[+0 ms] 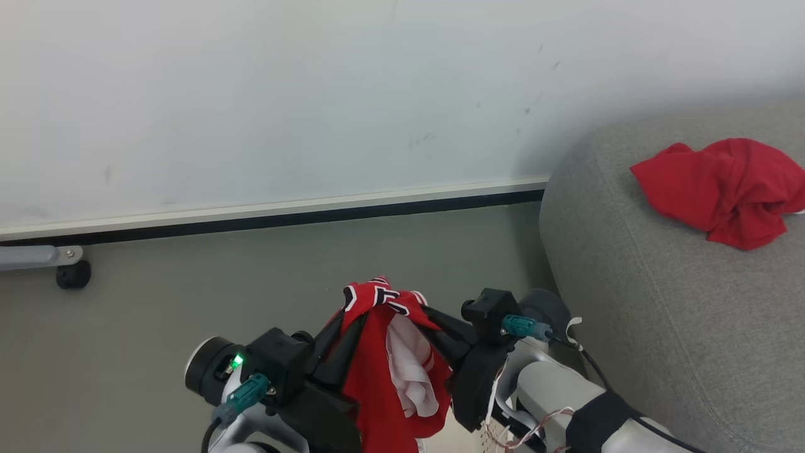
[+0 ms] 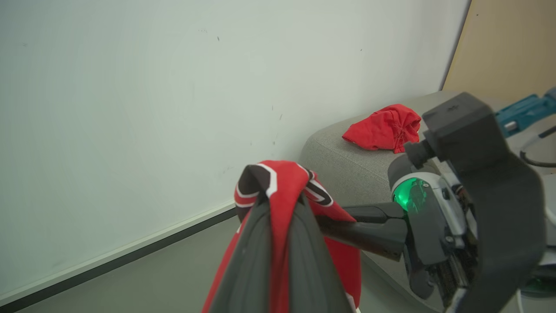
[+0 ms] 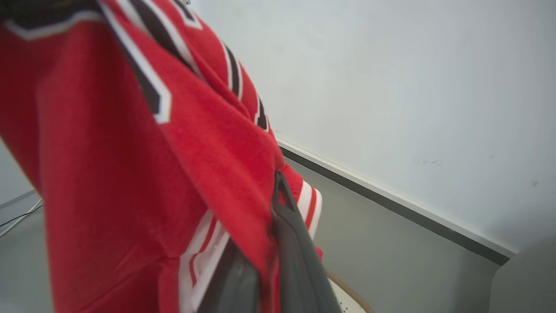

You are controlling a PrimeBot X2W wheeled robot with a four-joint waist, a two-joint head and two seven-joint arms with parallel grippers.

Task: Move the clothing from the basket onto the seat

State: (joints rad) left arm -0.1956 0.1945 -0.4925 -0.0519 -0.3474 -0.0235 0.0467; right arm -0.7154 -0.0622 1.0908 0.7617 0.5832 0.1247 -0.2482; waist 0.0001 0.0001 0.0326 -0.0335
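The red jersey (image 1: pixel 377 377) with navy white-outlined letters hangs between my two grippers above the floor, left of the seat. My left gripper (image 1: pixel 348 313) is shut on its upper fold, and in the left wrist view the left gripper (image 2: pixel 278 195) has cloth pinched between its dark fingers. My right gripper (image 1: pixel 429 313) is shut on the same jersey (image 3: pixel 130 174) from the other side, with the right gripper (image 3: pixel 278 187) closed on fabric. A plain red garment (image 1: pixel 723 189) lies crumpled on the grey seat (image 1: pixel 629 283). A sliver of the basket (image 3: pixel 346 287) shows below the jersey.
A white wall with a dark baseboard (image 1: pixel 283 217) runs behind the grey floor (image 1: pixel 157 302). A grey metal leg with a black caster (image 1: pixel 72 274) stands at the far left. A tan panel (image 2: pixel 508 43) rises behind the seat.
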